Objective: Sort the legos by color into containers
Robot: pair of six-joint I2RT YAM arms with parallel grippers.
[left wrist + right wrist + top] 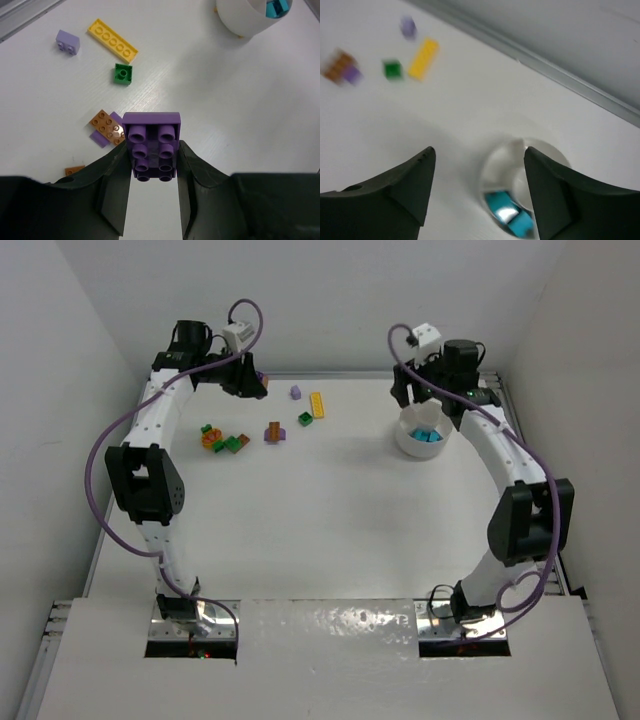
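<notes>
Legos at the sorting stage, read from each end effector outward.

**Left arm.** The left end effector [152,147] is pinching a purple brick [151,135] by its two long sides, with the studs turned toward the wrist camera. The far half of the brick juts past the fingertips and it is held above the table [225,125]. Below and beyond it lie a brown plate [106,125] on a lilac piece, a green brick [122,74], a yellow plate [112,41] and a small lilac brick [67,41]. All of these are unsorted and loosely spread.

**Right arm.** The right end effector [477,165] is spread wide with nothing between its fingers. It hovers over the white dish [492,175], which stands at the right rear of the table. Teal bricks [512,215] already lie inside, but blur hides whether they share one wedge.

**Step in hand (judged).** The purple brick is to be carried across to the dish, which is well apart from the left end effector.
- The right arm should first come across from above the dish to take the brick from the left gripper.
- The brick should travel high enough to clear the dish wall.
- It should be let go low over a wedge holding no teal, so that it neither bounces out nor straddles a divider.
</notes>
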